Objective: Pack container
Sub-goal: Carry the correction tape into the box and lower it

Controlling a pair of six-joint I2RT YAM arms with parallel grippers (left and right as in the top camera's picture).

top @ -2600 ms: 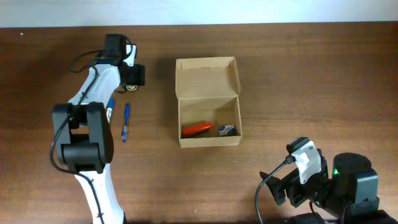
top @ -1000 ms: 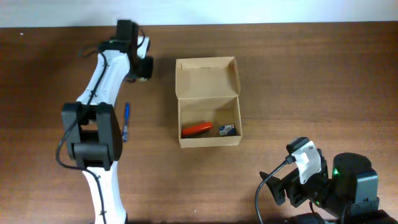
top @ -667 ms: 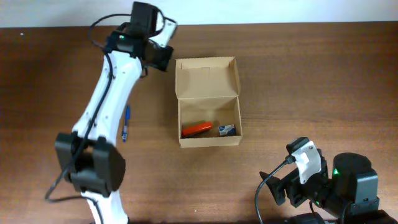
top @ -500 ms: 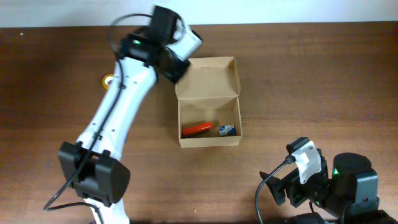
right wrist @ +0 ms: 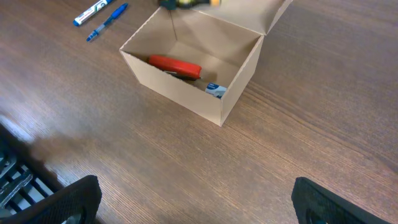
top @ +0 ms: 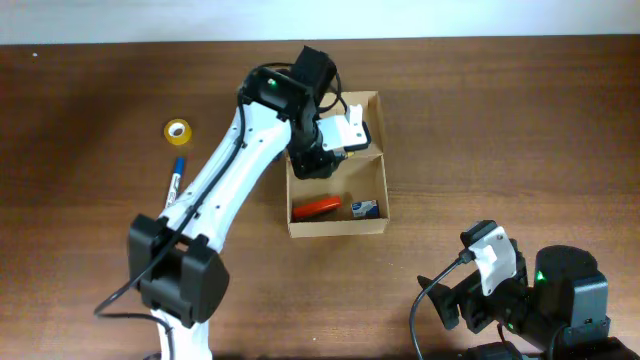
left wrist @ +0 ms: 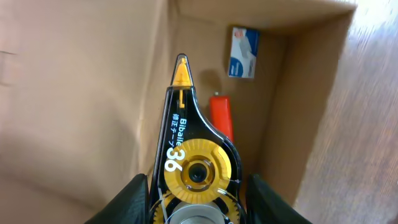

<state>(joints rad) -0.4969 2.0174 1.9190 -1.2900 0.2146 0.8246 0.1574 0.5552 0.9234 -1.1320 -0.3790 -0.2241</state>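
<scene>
Carrying-in step: correction tape dispenser clamped in half-closed left gripper, hovering over open container at centre of table; right gripper spread wide, empty, parked aside; next, probably lower onto bare floor clear of red item, then release

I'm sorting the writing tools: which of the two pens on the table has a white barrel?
The marker, farther from the container: white barrel with a blue cap. The pen beside it is slimmer and blue all over.
</scene>
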